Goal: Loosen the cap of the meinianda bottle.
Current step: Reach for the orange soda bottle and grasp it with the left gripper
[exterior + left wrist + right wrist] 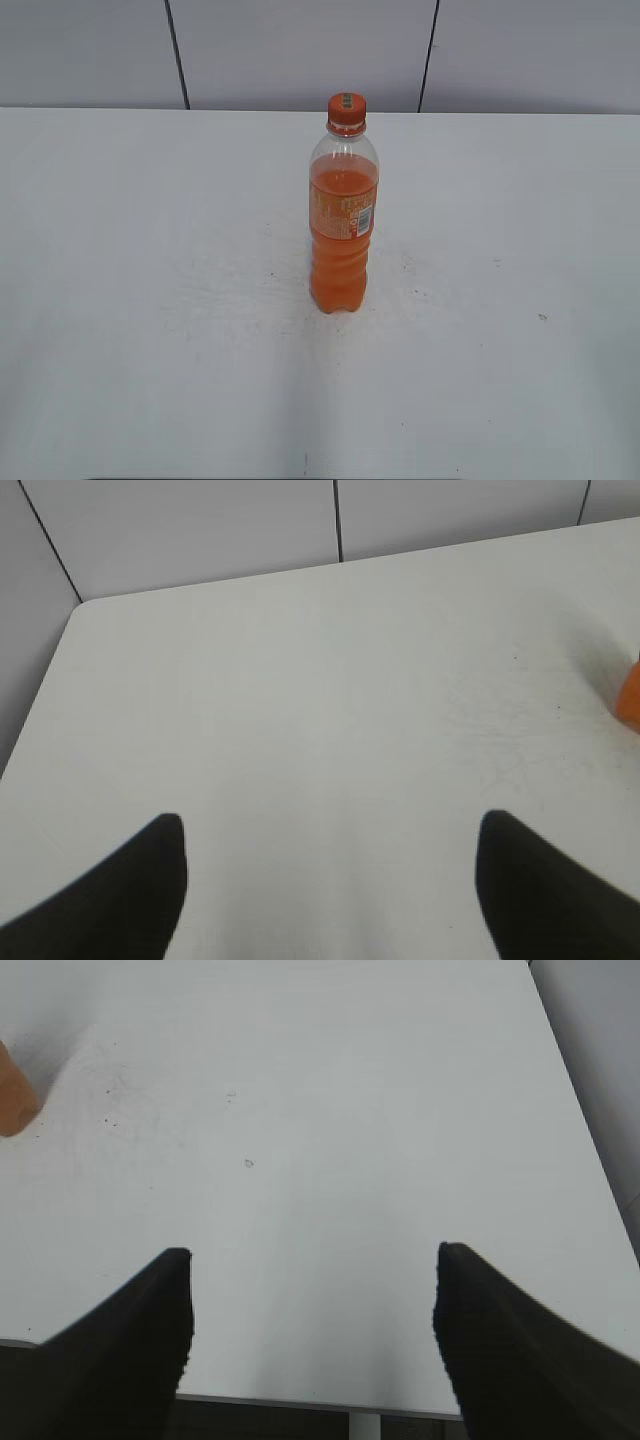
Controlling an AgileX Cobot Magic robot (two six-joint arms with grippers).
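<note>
Both end effectors, left and right, sit spread and empty, well apart from the bottle upright mid-worktop; I judge twisting its cap unbraced could topple it.

right gripper hangs over the white table, black fingers spread wide, bottom of frame; orange bit of the meinianda bottle pokes in at the left edge
</note>
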